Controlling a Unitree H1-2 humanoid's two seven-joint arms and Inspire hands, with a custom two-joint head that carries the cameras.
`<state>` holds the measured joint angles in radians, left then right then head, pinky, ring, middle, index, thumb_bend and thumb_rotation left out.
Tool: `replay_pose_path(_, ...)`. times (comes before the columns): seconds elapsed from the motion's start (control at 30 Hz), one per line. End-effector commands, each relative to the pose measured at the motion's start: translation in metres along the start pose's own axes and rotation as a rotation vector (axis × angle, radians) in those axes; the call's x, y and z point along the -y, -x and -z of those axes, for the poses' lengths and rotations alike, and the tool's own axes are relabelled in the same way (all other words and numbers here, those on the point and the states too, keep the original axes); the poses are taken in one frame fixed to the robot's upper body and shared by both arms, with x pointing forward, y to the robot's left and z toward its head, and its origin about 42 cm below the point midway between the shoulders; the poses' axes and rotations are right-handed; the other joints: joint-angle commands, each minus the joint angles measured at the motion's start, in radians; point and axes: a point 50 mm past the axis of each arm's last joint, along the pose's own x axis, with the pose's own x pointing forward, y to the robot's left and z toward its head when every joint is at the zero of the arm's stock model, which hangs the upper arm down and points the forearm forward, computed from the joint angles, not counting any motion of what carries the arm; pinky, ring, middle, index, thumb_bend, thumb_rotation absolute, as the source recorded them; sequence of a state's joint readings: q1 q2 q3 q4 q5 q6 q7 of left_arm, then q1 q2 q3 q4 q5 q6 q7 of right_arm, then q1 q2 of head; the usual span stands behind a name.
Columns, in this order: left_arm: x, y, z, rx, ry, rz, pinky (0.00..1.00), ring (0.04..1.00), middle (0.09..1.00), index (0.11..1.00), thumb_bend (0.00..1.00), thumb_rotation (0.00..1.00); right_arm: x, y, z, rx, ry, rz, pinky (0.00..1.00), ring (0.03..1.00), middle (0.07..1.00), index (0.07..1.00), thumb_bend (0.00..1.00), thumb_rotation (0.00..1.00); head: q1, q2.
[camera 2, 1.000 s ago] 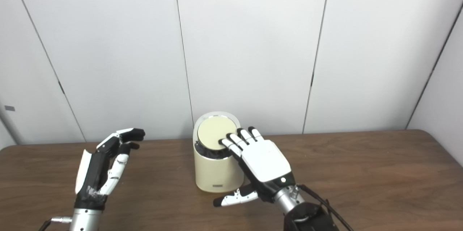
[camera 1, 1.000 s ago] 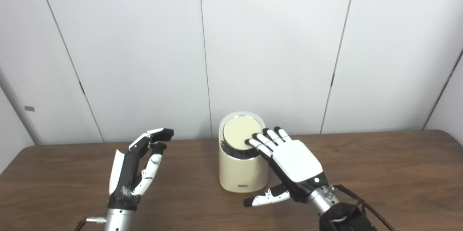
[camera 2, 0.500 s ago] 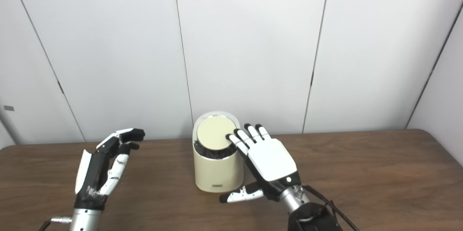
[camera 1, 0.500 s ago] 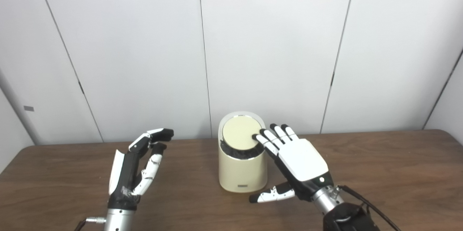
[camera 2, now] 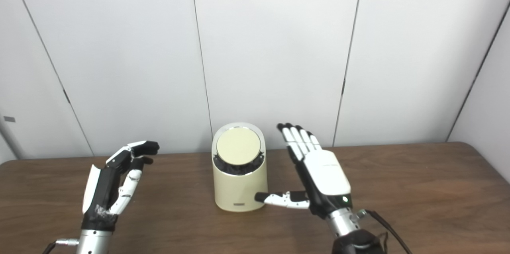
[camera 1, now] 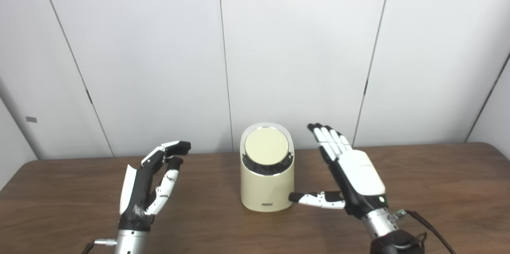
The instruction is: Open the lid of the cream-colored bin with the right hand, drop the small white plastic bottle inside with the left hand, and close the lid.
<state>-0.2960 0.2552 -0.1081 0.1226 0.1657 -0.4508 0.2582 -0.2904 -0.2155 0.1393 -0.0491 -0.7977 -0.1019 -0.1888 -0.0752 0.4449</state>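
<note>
So the cream-colored bin [camera 1: 267, 174] sits upright on the brown bench [camera 1: 438, 190], near its back edge, long axis straight up. Its round lid [camera 1: 266, 146] is down and slants toward the cameras, with a dark band under it.

The right hand [camera 1: 354, 170] is just right of the bin, palm side turned toward it, and its fingers [camera 1: 326, 136] are straight and close together, pointing up and away from the cameras – they stand clear of the lid, apart from it on the right. Only the thumb reaches sideways in front of the bin's lower right wall; its tip is clear of it, nearer the cameras. Nothing in that hand, it's released.

The left hand [camera 1: 149, 184] is well to the left of the bin, raised above the bench – fingers [camera 1: 175, 147] loosely curled with a gap to the thumb, holding nothing.
</note>
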Motion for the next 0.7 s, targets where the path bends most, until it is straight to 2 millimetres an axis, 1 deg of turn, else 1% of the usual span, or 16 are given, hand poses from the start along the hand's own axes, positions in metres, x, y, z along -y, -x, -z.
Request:
replay_pose_path(0.0,-0.007,-0.013,-0.01,0.074,-0.025,-0.014,0.61,0.697,0.711,0.702,0.36,0.79,0.013,-0.003,0.005,0.054,-0.086,0.144,0.8,0.9,0.916,0.886,0.46,0.63,0.002,-0.001)
replay_pose_path(0.03,-0.007,-0.013,-0.01,0.074,-0.029,-0.015,0.61,0.695,0.71,0.7,0.35,0.77,0.014,0.0,0.01,0.052,-0.108,0.176,0.77,0.874,0.892,0.862,0.38,0.6,0.001,-0.001)
replay_pose_path(0.07,-0.007,-0.013,-0.01,0.073,-0.031,-0.018,0.61,0.693,0.708,0.698,0.33,0.74,0.014,0.003,0.014,0.049,-0.126,0.204,0.72,0.835,0.859,0.832,0.31,0.55,0.0,-0.003)
replay_pose_path(0.1,-0.007,-0.012,-0.009,0.071,-0.033,-0.02,0.61,0.691,0.707,0.697,0.32,0.71,0.013,0.005,0.018,0.048,-0.146,0.231,0.68,0.8,0.83,0.805,0.27,0.48,0.0,-0.005)
replay_pose_path(0.13,-0.007,-0.012,-0.009,0.069,-0.034,-0.022,0.6,0.69,0.707,0.697,0.31,0.68,0.012,0.008,0.022,0.047,-0.169,0.259,0.62,0.766,0.816,0.791,0.25,0.43,0.001,-0.007)
replay_pose_path(0.17,-0.007,-0.012,-0.008,0.068,-0.035,-0.024,0.61,0.691,0.709,0.698,0.29,0.65,0.011,0.01,0.025,0.048,-0.184,0.277,0.54,0.695,0.807,0.78,0.25,0.41,0.002,-0.007)
replay_pose_path(0.2,-0.008,-0.011,-0.008,0.066,-0.038,-0.024,0.61,0.692,0.71,0.699,0.28,0.63,0.011,0.012,0.028,0.048,-0.197,0.302,0.49,0.65,0.802,0.774,0.25,0.4,0.005,-0.009)
replay_pose_path(0.23,-0.008,-0.011,-0.008,0.065,-0.042,-0.024,0.61,0.693,0.712,0.7,0.28,0.61,0.01,0.015,0.031,0.046,-0.21,0.319,0.5,0.669,0.788,0.761,0.25,0.39,0.006,-0.009)
replay_pose_path(0.27,-0.009,-0.011,-0.007,0.064,-0.044,-0.024,0.61,0.695,0.714,0.702,0.27,0.6,0.01,0.016,0.032,0.046,-0.218,0.33,0.53,0.69,0.782,0.754,0.26,0.41,0.007,-0.01)
replay_pose_path(0.3,-0.009,-0.01,-0.007,0.064,-0.047,-0.024,0.61,0.695,0.714,0.703,0.27,0.6,0.01,0.017,0.033,0.044,-0.229,0.339,0.54,0.698,0.779,0.752,0.26,0.41,0.008,-0.01)
replay_pose_path(0.33,-0.01,-0.01,-0.007,0.063,-0.047,-0.025,0.61,0.696,0.715,0.704,0.28,0.59,0.009,0.019,0.034,0.042,-0.237,0.343,0.52,0.673,0.78,0.75,0.26,0.44,0.007,-0.011)
replay_pose_path(0.4,-0.01,-0.009,-0.007,0.061,-0.046,-0.027,0.61,0.699,0.718,0.705,0.28,0.59,0.009,0.02,0.035,0.038,-0.248,0.349,0.53,0.681,0.778,0.744,0.27,0.48,0.006,-0.013)
replay_pose_path(0.5,-0.011,-0.009,-0.006,0.063,-0.057,-0.033,0.6,0.693,0.716,0.704,0.29,0.55,0.007,0.022,0.039,0.032,-0.261,0.354,0.57,0.716,0.783,0.744,0.29,0.49,0.006,-0.019)
replay_pose_path(0.57,-0.011,-0.009,-0.006,0.065,-0.063,-0.035,0.59,0.685,0.712,0.702,0.28,0.53,0.007,0.021,0.04,0.031,-0.266,0.358,0.6,0.737,0.786,0.744,0.29,0.48,0.008,-0.022)
replay_pose_path(0.6,-0.011,-0.009,-0.007,0.066,-0.062,-0.037,0.58,0.682,0.71,0.7,0.28,0.52,0.007,0.021,0.039,0.031,-0.265,0.361,0.61,0.746,0.787,0.744,0.28,0.46,0.007,-0.03)
replay_pose_path(0.67,-0.011,-0.01,-0.006,0.067,-0.063,-0.042,0.58,0.678,0.706,0.695,0.29,0.51,0.007,0.02,0.039,0.035,-0.263,0.366,0.61,0.753,0.785,0.738,0.27,0.41,0.006,-0.04)
